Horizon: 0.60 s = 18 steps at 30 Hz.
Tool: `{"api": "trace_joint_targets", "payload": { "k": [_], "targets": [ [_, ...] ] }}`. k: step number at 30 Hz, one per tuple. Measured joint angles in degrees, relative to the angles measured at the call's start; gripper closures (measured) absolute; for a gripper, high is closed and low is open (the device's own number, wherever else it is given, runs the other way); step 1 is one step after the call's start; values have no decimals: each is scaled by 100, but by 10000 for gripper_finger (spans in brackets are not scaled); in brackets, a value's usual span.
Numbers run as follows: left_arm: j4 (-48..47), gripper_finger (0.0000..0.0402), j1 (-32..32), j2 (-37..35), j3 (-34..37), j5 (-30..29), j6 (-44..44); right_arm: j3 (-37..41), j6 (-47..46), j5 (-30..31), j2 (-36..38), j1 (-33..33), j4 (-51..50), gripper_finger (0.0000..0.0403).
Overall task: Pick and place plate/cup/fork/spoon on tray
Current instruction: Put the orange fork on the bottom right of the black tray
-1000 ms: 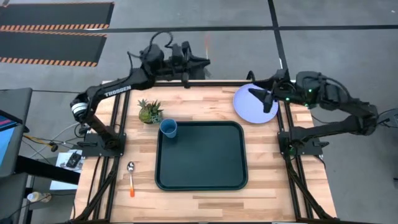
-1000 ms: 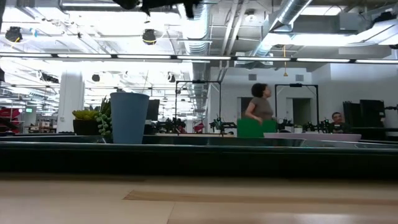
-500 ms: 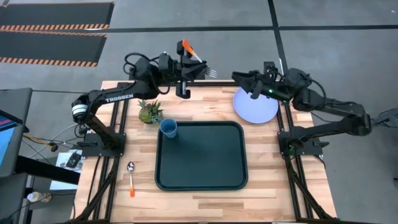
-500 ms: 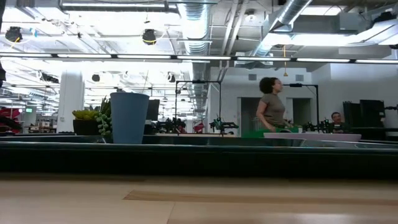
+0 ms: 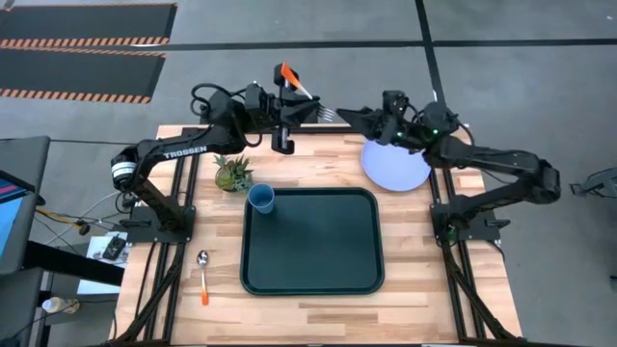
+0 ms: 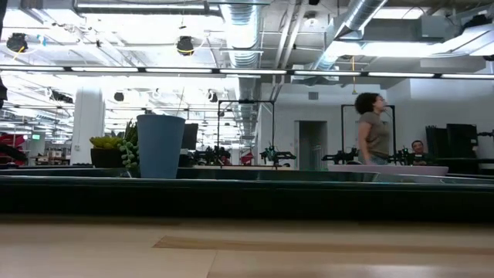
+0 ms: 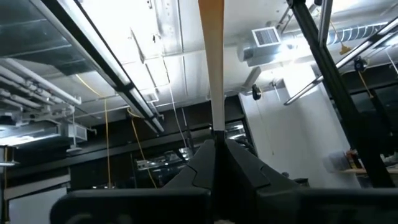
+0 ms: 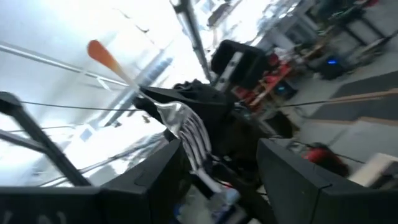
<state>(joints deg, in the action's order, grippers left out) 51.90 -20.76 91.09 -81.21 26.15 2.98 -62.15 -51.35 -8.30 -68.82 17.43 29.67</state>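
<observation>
From overhead I see the left gripper [image 5: 301, 108] clamped on the fork [image 5: 307, 96] above the table's far edge, the right gripper [image 5: 349, 116] just beside its tines. Right wrist cam shows that gripper spread wide, holding nothing, around the tines.

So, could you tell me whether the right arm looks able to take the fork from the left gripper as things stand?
Probably yes: the left gripper holds the fork up by its handle, tines toward the right gripper, whose open fingers are right at the tines with nothing between.
</observation>
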Motion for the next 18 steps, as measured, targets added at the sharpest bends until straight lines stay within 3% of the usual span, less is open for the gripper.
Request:
{"api": "trace_joint_targets", "payload": {
  "k": [12,18],
  "targets": [
    [-157,395,23,0,-2,17,-37,-39,-303,-401,-363,44,718,174],
    [-201,394,23,0,-2,17,-126,-42,-285,-617,-363,79,725,211]
  ]
}}
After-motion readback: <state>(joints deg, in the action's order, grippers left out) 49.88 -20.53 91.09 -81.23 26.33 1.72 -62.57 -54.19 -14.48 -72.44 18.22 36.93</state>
